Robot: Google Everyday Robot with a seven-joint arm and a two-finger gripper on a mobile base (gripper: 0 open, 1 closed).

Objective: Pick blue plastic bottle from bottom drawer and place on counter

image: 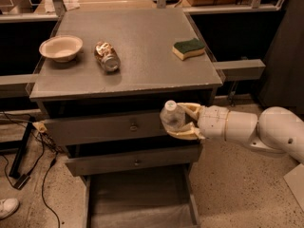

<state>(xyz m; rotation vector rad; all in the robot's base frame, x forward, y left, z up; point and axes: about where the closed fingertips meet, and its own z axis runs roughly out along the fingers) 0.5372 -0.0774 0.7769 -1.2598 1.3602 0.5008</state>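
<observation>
The blue plastic bottle [172, 117], clear with a white cap, is held upright in my gripper [182, 121], whose fingers [187, 109] are shut around it. It hangs in front of the upper drawers, just below the counter's front edge, near the right side. The counter [142, 42] is the grey top of the cabinet. The bottom drawer [140, 201] is pulled out below, and its grey floor shows nothing in it. My white arm reaches in from the right.
On the counter stand a pale bowl [61, 47] at the left, a crushed metal can [107, 57] beside it and a green-and-yellow sponge [188, 48] at the right. Cables [28, 156] and a shoe [8, 207] lie on the floor at the left.
</observation>
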